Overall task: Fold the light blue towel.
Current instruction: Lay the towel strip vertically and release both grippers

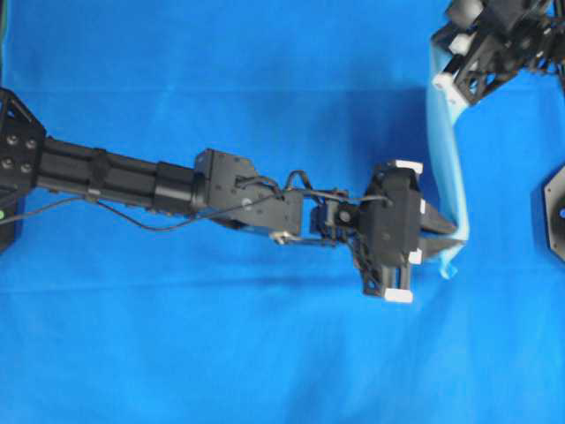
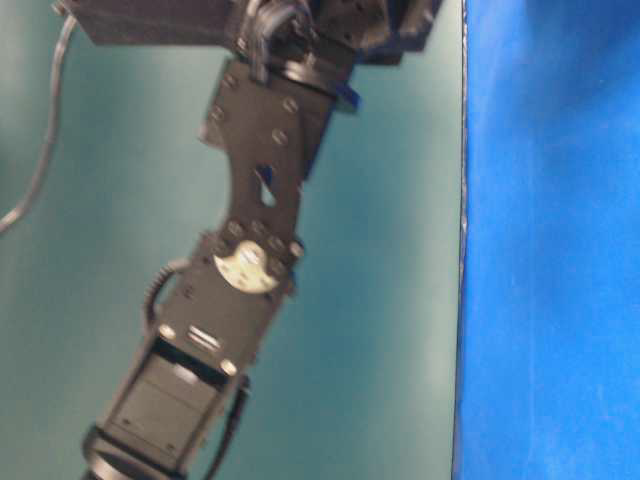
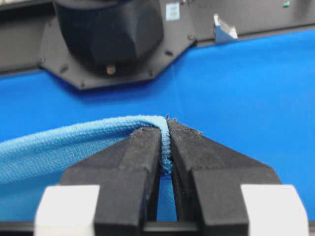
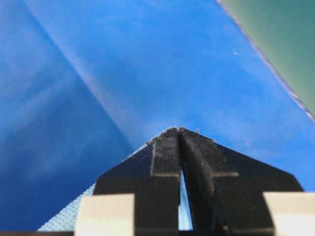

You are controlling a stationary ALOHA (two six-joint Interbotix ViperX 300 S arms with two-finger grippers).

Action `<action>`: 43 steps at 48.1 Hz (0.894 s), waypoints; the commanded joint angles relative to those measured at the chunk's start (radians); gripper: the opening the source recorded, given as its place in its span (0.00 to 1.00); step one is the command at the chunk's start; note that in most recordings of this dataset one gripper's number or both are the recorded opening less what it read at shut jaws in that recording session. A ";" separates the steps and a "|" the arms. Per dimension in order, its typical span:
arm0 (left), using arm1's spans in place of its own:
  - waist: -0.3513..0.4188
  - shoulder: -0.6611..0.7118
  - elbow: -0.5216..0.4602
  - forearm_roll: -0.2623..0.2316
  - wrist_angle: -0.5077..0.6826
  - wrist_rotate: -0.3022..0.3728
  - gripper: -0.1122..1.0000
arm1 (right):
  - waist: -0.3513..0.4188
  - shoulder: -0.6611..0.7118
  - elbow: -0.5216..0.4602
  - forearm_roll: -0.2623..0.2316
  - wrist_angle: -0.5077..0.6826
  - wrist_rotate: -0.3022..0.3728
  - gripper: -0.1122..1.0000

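Currently I've got the light blue towel (image 1: 448, 168) pinched by both tools, left tool (image 1: 444, 236) and right tool (image 1: 444, 84), hanging limp above the worktop (image 1: 221, 71) at right; soft, light, best held by corners.

Dark blue table cloth (image 1: 221, 79); green surface (image 2: 90, 300) beside it.
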 commanded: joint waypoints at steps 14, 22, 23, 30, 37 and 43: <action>-0.009 -0.161 0.330 -0.009 -0.178 -0.186 0.12 | 0.026 0.307 -0.218 -0.009 -0.186 -0.002 0.12; -0.009 -0.224 0.508 -0.009 -0.276 -0.265 0.12 | 0.060 0.402 -0.313 -0.009 -0.195 -0.003 0.12; -0.008 -0.229 0.523 -0.011 -0.284 -0.273 0.12 | 0.061 0.410 -0.321 -0.009 -0.195 -0.003 0.12; -0.009 -0.252 0.594 -0.009 -0.305 -0.295 0.12 | 0.081 0.437 -0.348 -0.009 -0.195 -0.014 0.12; -0.015 -0.255 0.604 -0.009 -0.304 -0.295 0.12 | 0.091 0.440 -0.347 -0.009 -0.201 -0.015 0.12; -0.015 -0.255 0.607 -0.009 -0.302 -0.295 0.12 | 0.103 0.440 -0.345 -0.009 -0.221 -0.020 0.12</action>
